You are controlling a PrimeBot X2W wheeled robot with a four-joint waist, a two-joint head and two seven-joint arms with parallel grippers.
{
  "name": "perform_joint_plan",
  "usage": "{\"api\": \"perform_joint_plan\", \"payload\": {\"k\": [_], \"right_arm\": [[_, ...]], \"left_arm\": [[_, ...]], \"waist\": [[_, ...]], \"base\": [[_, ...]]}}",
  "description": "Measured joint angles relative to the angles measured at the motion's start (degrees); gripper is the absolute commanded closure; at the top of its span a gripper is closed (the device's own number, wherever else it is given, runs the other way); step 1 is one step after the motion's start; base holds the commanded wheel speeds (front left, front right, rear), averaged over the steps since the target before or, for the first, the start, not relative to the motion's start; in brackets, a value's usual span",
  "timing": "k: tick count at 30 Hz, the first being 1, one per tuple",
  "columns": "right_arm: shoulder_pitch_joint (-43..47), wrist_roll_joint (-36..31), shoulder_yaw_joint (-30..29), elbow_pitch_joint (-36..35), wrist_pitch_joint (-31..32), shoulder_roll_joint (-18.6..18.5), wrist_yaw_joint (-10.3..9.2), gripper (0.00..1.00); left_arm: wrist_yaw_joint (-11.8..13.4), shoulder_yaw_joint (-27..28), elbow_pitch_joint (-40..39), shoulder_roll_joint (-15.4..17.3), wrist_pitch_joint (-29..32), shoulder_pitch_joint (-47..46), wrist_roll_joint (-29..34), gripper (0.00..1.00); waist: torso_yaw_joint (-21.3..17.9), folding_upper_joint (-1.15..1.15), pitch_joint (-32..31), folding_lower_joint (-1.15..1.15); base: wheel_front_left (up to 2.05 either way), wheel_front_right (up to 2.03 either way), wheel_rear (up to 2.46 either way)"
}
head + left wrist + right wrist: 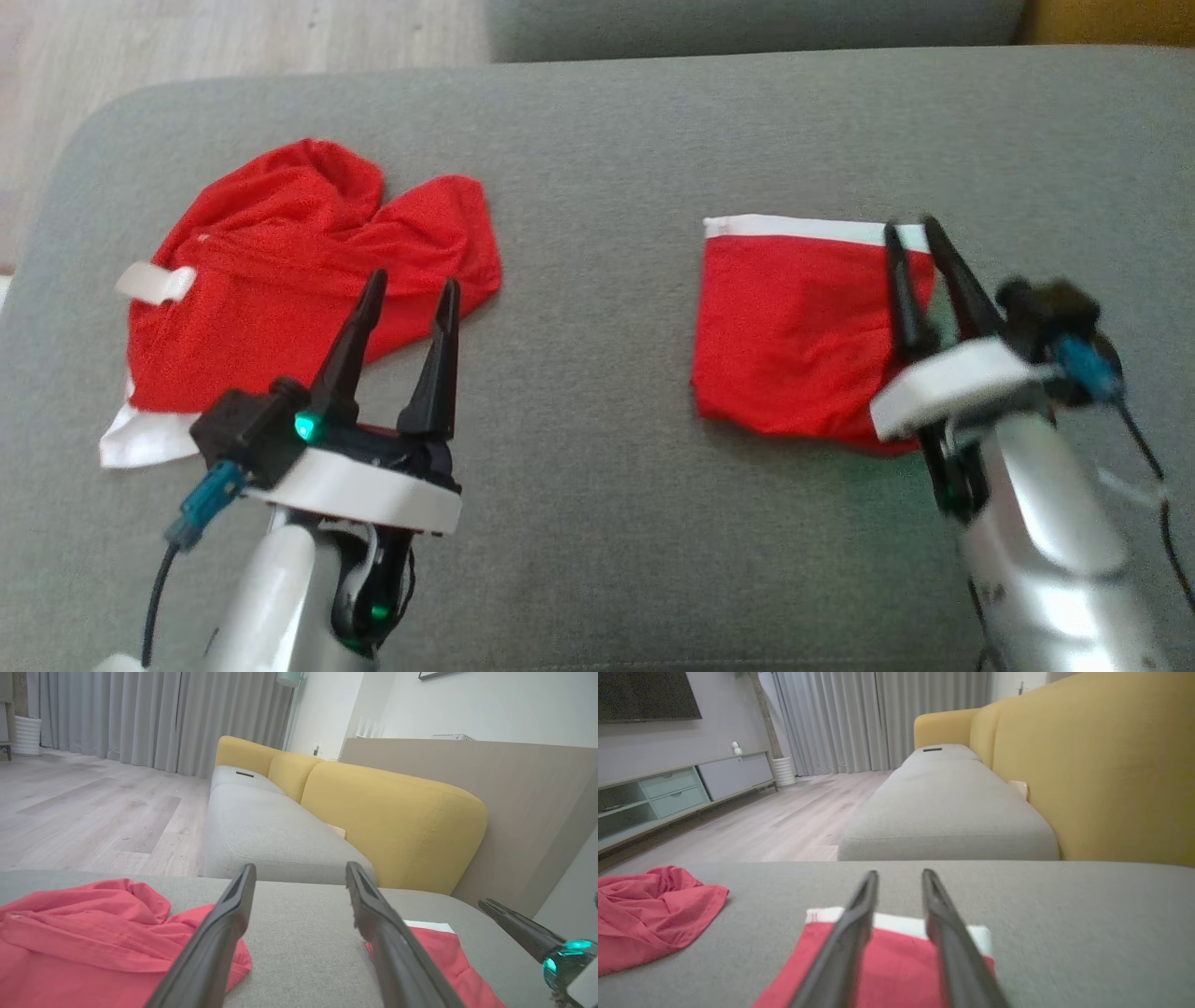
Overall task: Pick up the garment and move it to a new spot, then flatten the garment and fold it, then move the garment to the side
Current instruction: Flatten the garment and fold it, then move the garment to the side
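While we look down on the grey cushion [597, 140], a crumpled red garment [280, 271] lies just ahead-left of our left end effector [413, 280], and the smaller folded red garment [794, 336] lies beneath our right end effector [910, 224]. The left one gapes wide, empty; the right one's 2 fingers [904, 289] stand narrowly parted, gripping nothing.

Soft, even light, faint shadows. The right gripper [910, 226] looks blurred from the head; wrist views bow at the edges.
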Motion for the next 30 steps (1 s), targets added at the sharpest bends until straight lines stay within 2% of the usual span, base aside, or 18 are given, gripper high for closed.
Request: {"api": "perform_joint_plan", "payload": {"k": [7, 11, 18, 26, 30], "right_arm": [[11.5, -2.9, -5.6, -13.4, 0.0, 0.5, 0.0, 0.0], [15.6, -3.9, -7.7, -17.7, -0.1, 1.1, 0.0, 0.0], [19.6, -2.5, -7.5, -18.4, -0.1, 1.6, 0.0, 0.0], [19.5, -2.5, -7.7, -18.4, -0.1, 1.6, 0.0, 0.0], [19.2, -3.1, -8.7, -15.9, 0.1, 1.6, 0.0, 0.0]], "left_arm": [[0.0, 0.3, -0.1, 0.0, 0.0, 1.2, 0.0, 0.0], [0.0, 0.6, 0.0, 0.0, 0.0, 1.5, 0.2, 0.0], [0.0, 0.7, 0.0, 0.0, 0.0, 3.9, 0.3, 0.0], [0.0, 0.6, 0.0, 0.0, 0.0, 3.9, 0.3, 0.0], [0.0, -0.4, -0.1, 0.0, 0.0, 3.6, 0.4, 0.0]], "waist": [[-2.8, 0.0, -1.3, 0.0], [-3.9, 0.0, -1.7, 0.0], [-4.7, 0.0, -2.0, 0.0], [-4.7, 0.0, -1.7, 0.0], [-4.1, 0.0, -0.4, 0.0]], "base": [[0.0, 0.0, 0.0], [0.0, 0.0, 0.0], [0.0, 0.0, 0.0], [0.0, 0.0, 0.0], [0.0, 0.0, 0.0]]}}
